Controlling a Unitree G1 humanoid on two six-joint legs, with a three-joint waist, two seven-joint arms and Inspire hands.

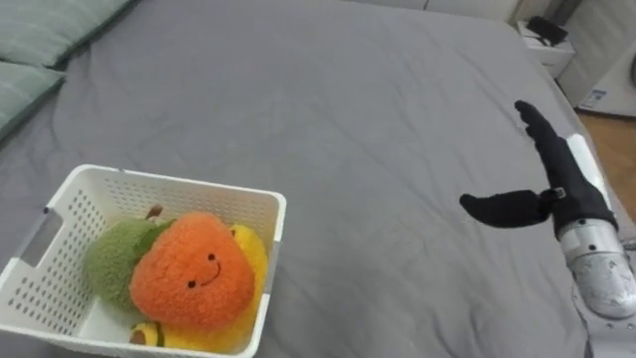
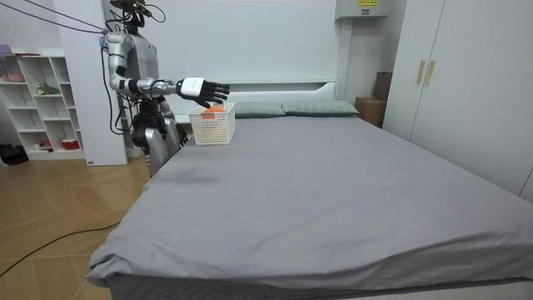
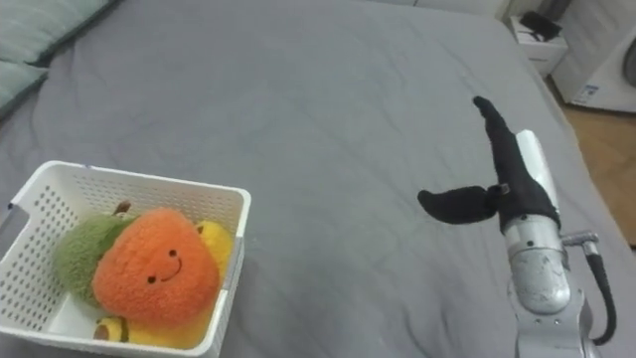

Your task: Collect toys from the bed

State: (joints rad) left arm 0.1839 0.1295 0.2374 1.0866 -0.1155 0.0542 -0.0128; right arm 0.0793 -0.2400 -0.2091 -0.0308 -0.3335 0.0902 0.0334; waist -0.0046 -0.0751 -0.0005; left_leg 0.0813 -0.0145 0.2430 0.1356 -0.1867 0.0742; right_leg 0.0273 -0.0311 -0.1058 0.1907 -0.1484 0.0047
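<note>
- Left eye view: white basket point(image 1: 179, 195) at 8 o'clock on the grey bed point(image 1: 348, 109). Orange plush point(image 1: 189, 276), green plush point(image 1: 109, 261) and yellow plush point(image 1: 253, 257) sit inside it.
- My right hand point(image 1: 564, 194) at 3 o'clock: fingers straight, thumb spread wide, holding nothing.
- Right eye view: same layout, and I see no loose toy on the sheet.
- Room view: robot stands at 10 o'clock by the bedside, arm stretched over the mattress near the basket.
- I judge collecting done or nearly so; what's left is maybe a last check.
</note>
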